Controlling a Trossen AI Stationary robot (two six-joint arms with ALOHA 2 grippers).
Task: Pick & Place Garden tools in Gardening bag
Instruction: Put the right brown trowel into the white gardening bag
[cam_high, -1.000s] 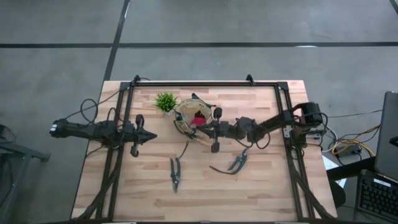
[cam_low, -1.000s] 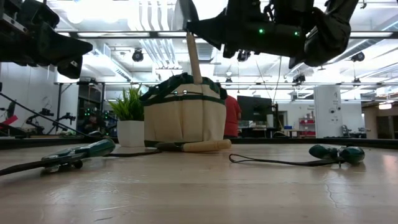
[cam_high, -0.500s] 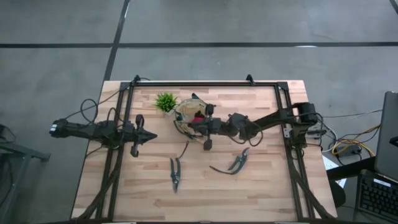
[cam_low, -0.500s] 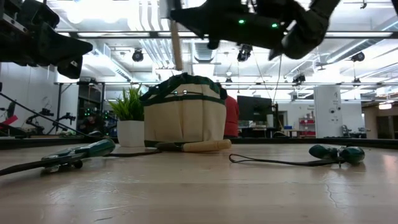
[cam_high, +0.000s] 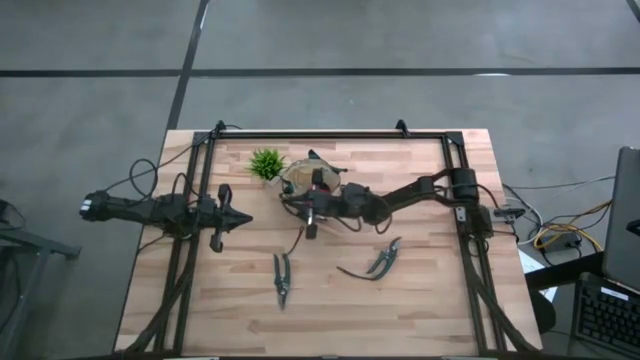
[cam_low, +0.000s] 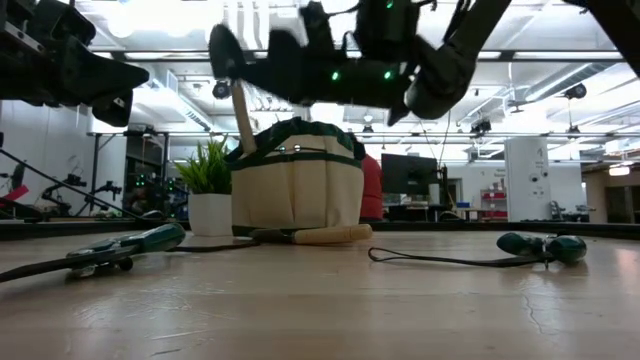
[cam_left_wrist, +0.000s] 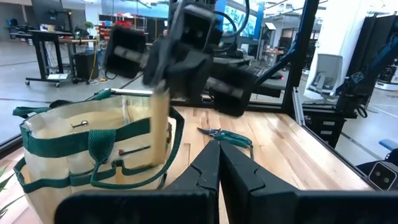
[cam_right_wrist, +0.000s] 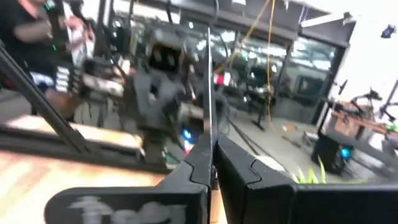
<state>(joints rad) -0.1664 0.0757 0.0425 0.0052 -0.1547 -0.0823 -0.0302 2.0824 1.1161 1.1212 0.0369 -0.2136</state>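
The tan gardening bag (cam_high: 300, 188) with green trim stands at the table's far middle and also shows in the low view (cam_low: 296, 185). A red item (cam_high: 322, 184) lies inside it. My right gripper (cam_high: 290, 203) is over the bag's left rim, shut on a trowel whose wooden handle (cam_low: 243, 112) hangs down. Two pruning shears (cam_high: 282, 277) (cam_high: 381, 260) lie on the table near the bag. A second wooden handle (cam_low: 330, 235) lies at the bag's foot. My left gripper (cam_high: 248, 218) is shut and empty, left of the bag. My right gripper pinches the trowel's thin metal blade (cam_right_wrist: 209, 93) between its two fingers, seen edge-on. The fingers reach level from the table's right. The trowel is lifted clear, and its wooden handle (cam_left_wrist: 160, 127) hangs tilted below the fingers, with its lower end about at the bag's rim height.
A small green potted plant (cam_high: 266, 163) stands just left of the bag at the far side. A black frame (cam_high: 330, 135) runs around the table's far edge and sides. Bare wood lies along the near edge.
My right gripper has gone toward the table's left edge, across the top of the bag, carrying the trowel. The hanging handle has gone from over the bag's middle to its left rim and has tipped more.
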